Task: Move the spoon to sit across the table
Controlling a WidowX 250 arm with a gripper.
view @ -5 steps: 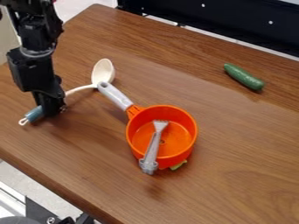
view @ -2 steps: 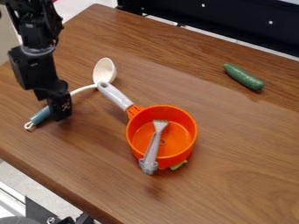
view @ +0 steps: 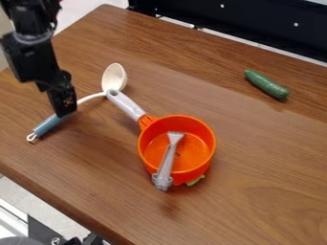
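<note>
Spoon point(view: 92, 96) lies at left on the desk point(view: 268, 158), long axis from near left, blue handle point(view: 47, 126), to far right, white bowl point(view: 114, 76). Gripper point(view: 66, 114) is at the inner end of the blue handle; bowl lies far and right of the jaws. Jaw opening, and any hold on the handle: cannot tell. Arm point(view: 30, 60) enters at far left, hangs down, lower part slanting right. Judgement: pan handle point(view: 126, 105), beside the bowl end, could snag a rightward drag; lift first.
</note>
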